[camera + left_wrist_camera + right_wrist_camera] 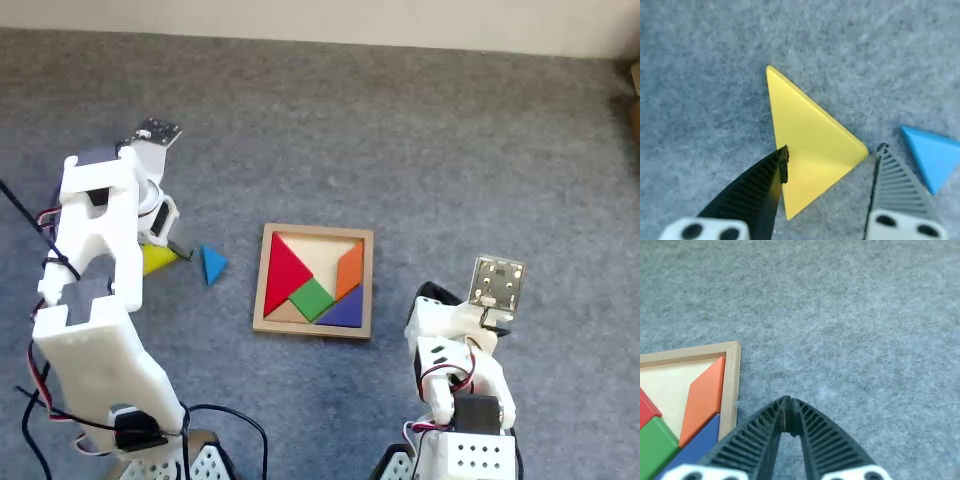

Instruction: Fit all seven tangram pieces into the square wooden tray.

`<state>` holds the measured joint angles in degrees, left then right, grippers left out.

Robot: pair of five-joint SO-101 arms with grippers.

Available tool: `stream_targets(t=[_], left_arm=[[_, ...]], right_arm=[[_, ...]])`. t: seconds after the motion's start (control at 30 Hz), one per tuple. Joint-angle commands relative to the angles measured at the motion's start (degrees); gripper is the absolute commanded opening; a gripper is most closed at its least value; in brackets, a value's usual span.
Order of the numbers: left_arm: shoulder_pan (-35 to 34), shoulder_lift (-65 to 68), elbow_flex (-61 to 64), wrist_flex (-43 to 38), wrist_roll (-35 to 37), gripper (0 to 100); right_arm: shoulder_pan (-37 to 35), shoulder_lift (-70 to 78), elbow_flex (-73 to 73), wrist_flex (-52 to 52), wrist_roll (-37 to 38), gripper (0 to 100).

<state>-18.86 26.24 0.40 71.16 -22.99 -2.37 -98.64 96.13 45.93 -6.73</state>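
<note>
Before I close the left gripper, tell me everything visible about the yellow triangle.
The yellow triangle is a flat, smooth, evenly painted piece, probably wood, lying flat on the grey carpet, outside the tray and apart from the blue triangle. The open left gripper straddles one corner; contact cannot be told.

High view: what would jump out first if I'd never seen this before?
The wooden tray in the middle, partly filled with bright pieces, catches the eye first. Left of it, the left tool stands open around a yellow triangle, with a blue triangle lying between that and the tray.
</note>
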Motion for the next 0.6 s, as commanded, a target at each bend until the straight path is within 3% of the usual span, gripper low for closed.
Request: stream_targets(t=[0.0,0.57], left_arm=[[0.57,0.48,-1.27,-0.88,0.09,26],[0.13,0.04,-1.71,0.09,-2.29,30]], right_arm=[[0.57,0.84,8.48,0.13,-0.18,0.4],[0.57,0.84,8.48,0.13,-0.18,0.4]])
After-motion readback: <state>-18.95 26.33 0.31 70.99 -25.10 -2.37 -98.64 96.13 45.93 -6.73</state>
